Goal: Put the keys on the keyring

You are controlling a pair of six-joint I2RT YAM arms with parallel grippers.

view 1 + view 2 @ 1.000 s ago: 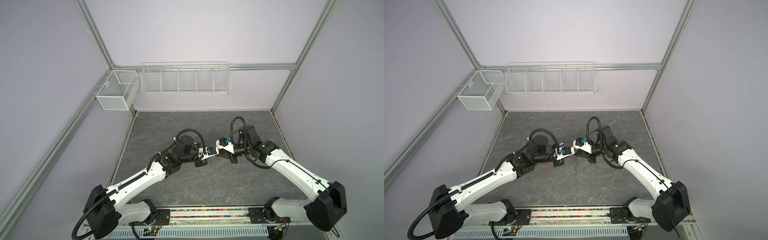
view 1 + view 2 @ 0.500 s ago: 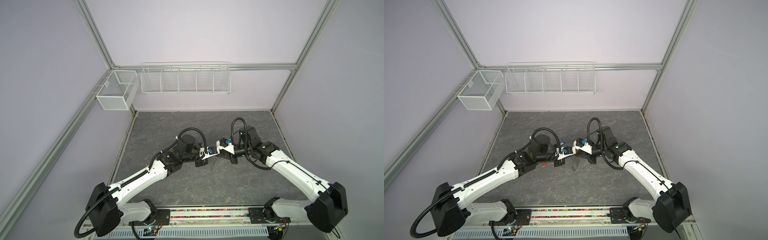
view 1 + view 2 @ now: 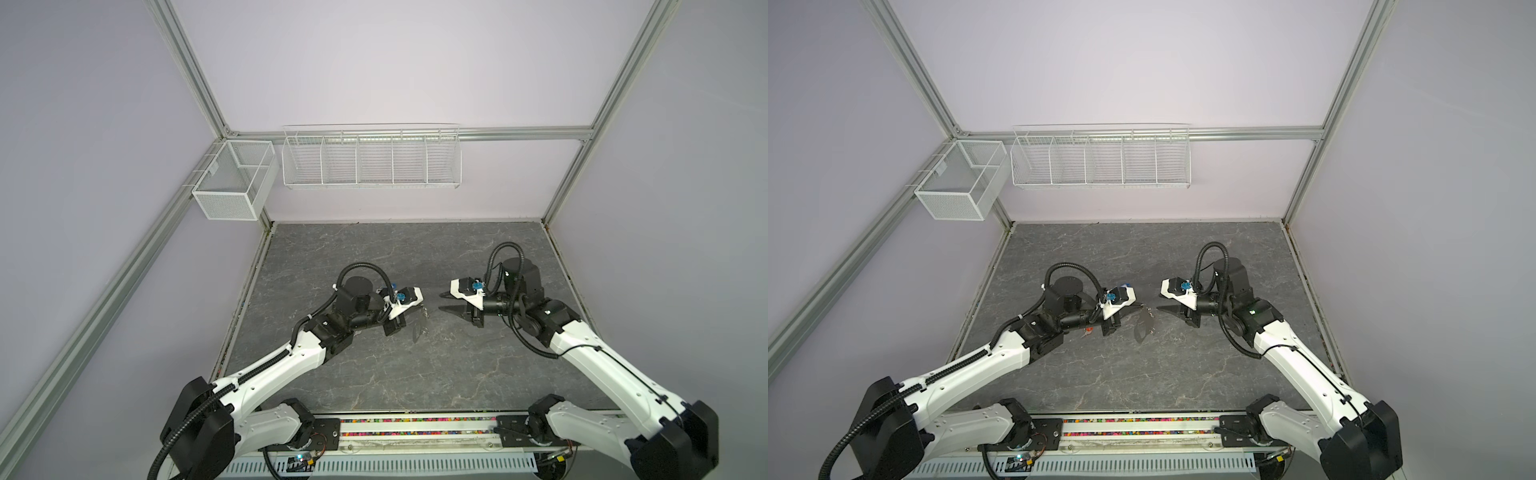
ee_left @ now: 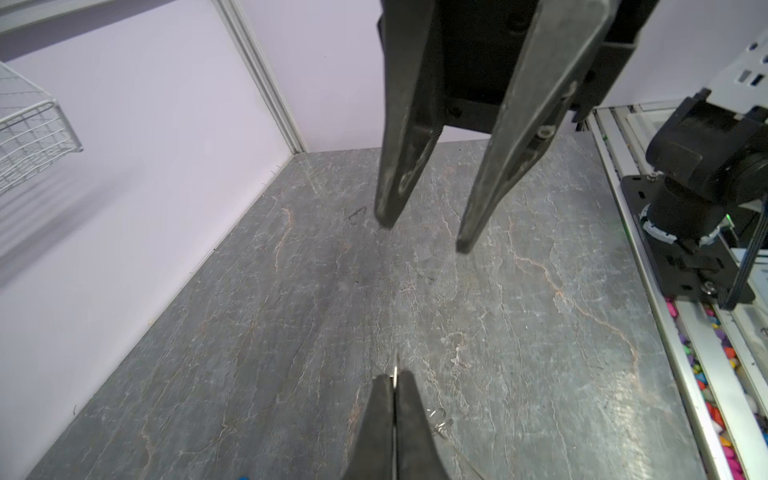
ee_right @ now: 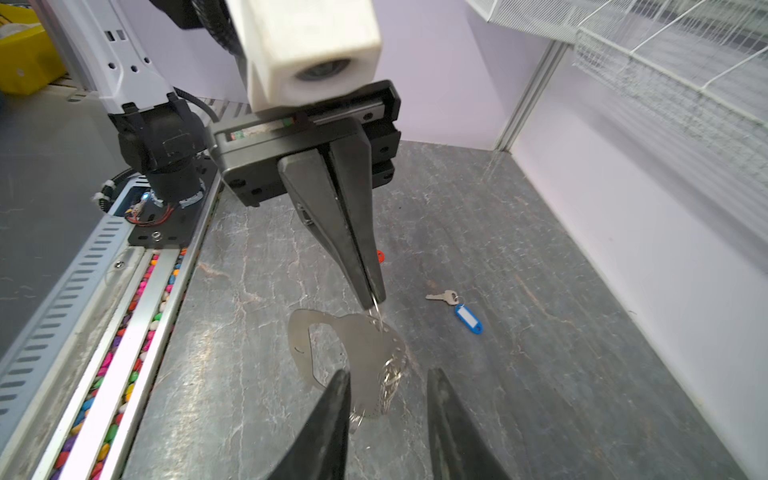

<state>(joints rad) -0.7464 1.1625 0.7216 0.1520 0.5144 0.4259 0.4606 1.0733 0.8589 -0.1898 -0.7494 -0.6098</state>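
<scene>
Left fingers (image 5: pixel 357 232) tight on a ring (image 5: pixel 375 309) of the dangling keyring (image 5: pixel 361 353); right fingers (image 5: pixel 328 424) spread, touching nothing.

Orange-red tag (image 5: pixel 379 256) mostly behind left pincer (image 5: pixel 374 301); right pincer (image 5: pixel 388 372) partly beyond picture edge

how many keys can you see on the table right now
2. The blue-tagged key lies flat on the table; the orange-red-tagged key is mostly hidden behind the left gripper, only its tag showing.
</scene>
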